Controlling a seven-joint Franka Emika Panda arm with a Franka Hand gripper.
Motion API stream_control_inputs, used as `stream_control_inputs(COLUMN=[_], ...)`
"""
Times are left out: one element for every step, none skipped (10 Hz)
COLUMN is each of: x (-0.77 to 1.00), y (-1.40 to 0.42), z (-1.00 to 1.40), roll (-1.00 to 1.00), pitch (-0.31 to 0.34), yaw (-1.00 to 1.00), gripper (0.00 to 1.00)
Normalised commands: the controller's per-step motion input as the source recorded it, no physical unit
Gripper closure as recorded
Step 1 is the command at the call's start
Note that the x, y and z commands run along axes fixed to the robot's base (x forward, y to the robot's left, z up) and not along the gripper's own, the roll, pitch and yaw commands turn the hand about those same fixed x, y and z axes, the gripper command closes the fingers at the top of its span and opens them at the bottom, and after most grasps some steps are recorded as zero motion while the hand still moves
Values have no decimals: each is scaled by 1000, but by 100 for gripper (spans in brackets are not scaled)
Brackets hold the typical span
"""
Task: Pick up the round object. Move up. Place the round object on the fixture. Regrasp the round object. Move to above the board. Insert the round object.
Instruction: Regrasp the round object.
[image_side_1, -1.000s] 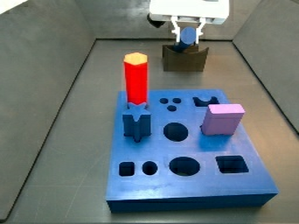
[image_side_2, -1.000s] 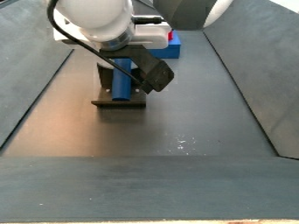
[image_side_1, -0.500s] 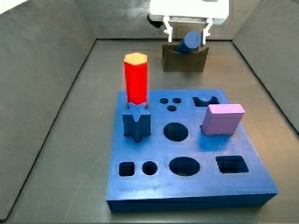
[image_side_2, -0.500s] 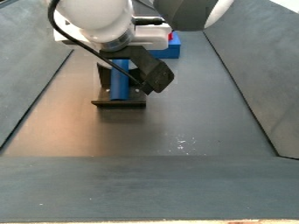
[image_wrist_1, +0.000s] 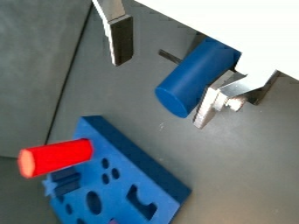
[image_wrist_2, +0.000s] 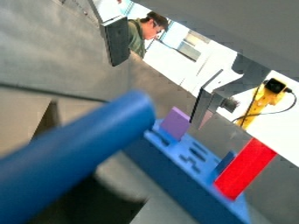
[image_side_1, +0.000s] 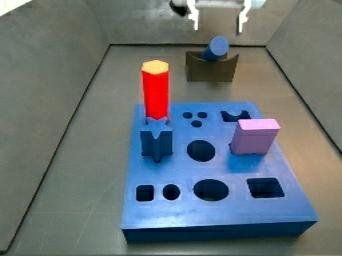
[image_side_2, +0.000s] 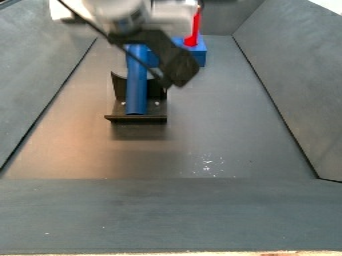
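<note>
the round object (image_side_1: 217, 47) lies in the notch of the fixture (image_side_1: 210, 68) at the far end of the floor, its round blue end facing the camera in a side view, and in a side view it shows as a blue shaft (image_side_2: 138, 78) standing over the dark base plate. half a second ago the silver fingers flanked it closely; now the gripper (image_side_1: 219, 9) has lifted clear to the top edge of the picture, and the cylinder rests on the cradle alone. in a wrist view the cylinder (image_wrist_1: 197, 76) sits in the gap between the fingers (image_wrist_1: 121, 38), with clear space on the left side only, so the gripper (image_wrist_1: 163, 74) is spread wide and holds nothing. in a wrist view the cylinder (image_wrist_2: 77, 153) runs across the foreground. the board (image_side_1: 214, 178) lies nearer the camera, well apart from the fixture, unmoved, with the red hexagonal peg (image_side_1: 156, 90) upright at its far left, the star-shaped peg (image_side_1: 155, 142) just in front of it, and the pink cube (image_side_1: 254, 136) on its right side.
</note>
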Motion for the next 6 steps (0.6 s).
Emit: stream_control_inputs(x=[-36,-37,-31,-29,149,154], y=[11,9,12,11,-765,-743], z=[871,745,428,299,710,633], roll=[39,39,39,41,1000,1000], pitch=[15,21,36,42,47,47], yaw=[7,7,7,6,34,33], gripper=[0,0,0,0,0,0])
